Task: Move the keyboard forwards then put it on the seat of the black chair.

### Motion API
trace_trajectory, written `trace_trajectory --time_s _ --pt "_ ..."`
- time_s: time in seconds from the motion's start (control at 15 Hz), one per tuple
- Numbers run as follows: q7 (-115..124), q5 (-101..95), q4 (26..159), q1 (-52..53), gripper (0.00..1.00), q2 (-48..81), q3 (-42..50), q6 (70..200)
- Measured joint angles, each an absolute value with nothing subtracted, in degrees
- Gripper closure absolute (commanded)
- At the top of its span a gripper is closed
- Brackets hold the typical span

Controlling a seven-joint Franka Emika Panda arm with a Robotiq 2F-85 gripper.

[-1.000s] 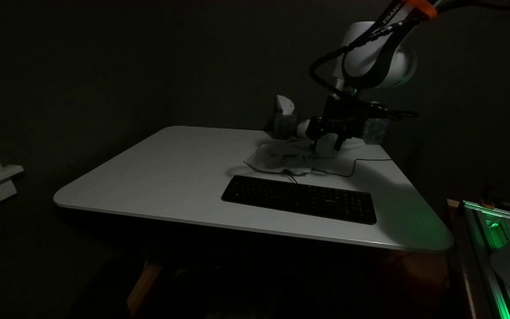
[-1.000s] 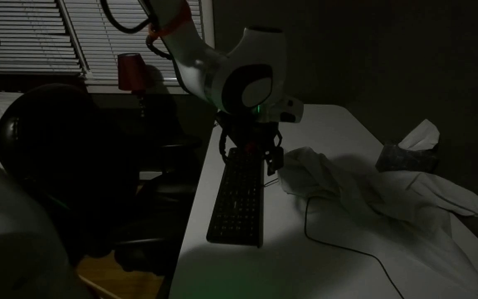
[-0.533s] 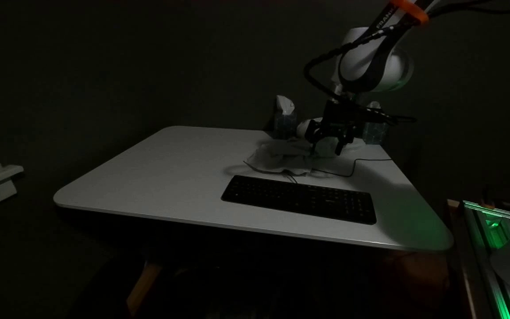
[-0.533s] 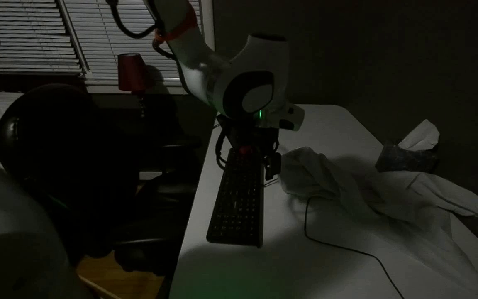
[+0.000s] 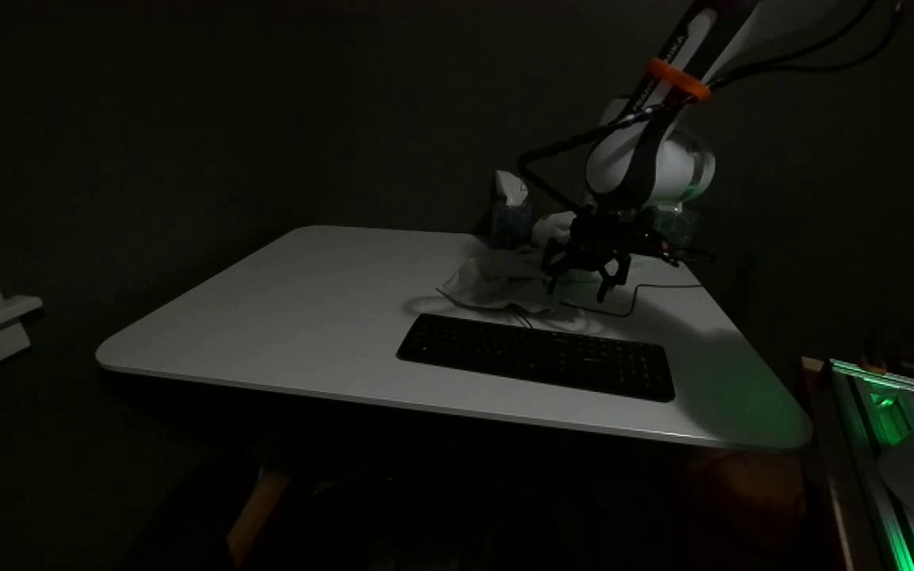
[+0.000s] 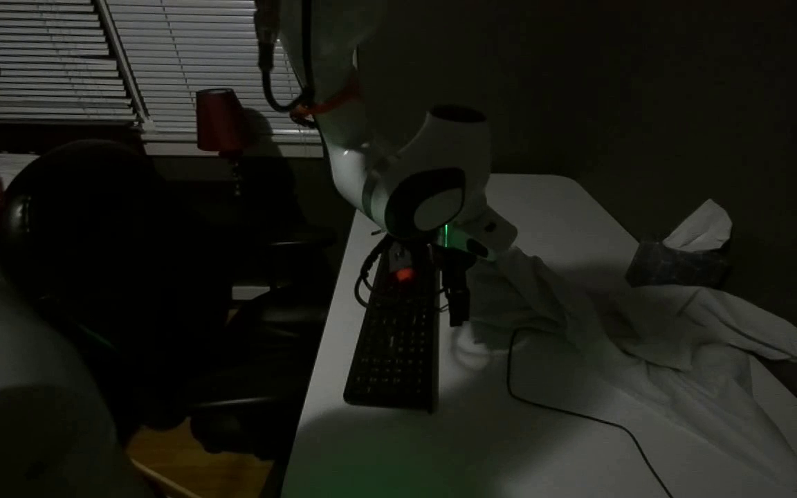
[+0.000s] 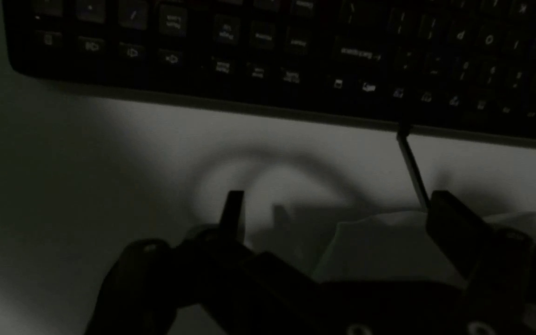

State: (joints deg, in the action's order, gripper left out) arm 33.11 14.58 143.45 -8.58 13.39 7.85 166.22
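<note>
Gripper (image 7: 338, 195) dropped closer, fingers spread, now hanging just off the keyboard (image 5: 536, 356) on the side its cable (image 7: 413, 170) exits. It's unmoved, ungrasped, flat on the worktop (image 5: 290, 309). Probably lining up the forward push.

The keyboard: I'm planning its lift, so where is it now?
In an exterior view, the keyboard lies right of centre on the pale table, close to its near edge, with the crumpled cloth just beyond.
</note>
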Motion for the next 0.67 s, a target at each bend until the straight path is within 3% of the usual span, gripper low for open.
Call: trace_trajectory --time_s 0.67 --pt "32.12 24.25 137.28 -9.58 0.0 24.02 4.27 167.49"
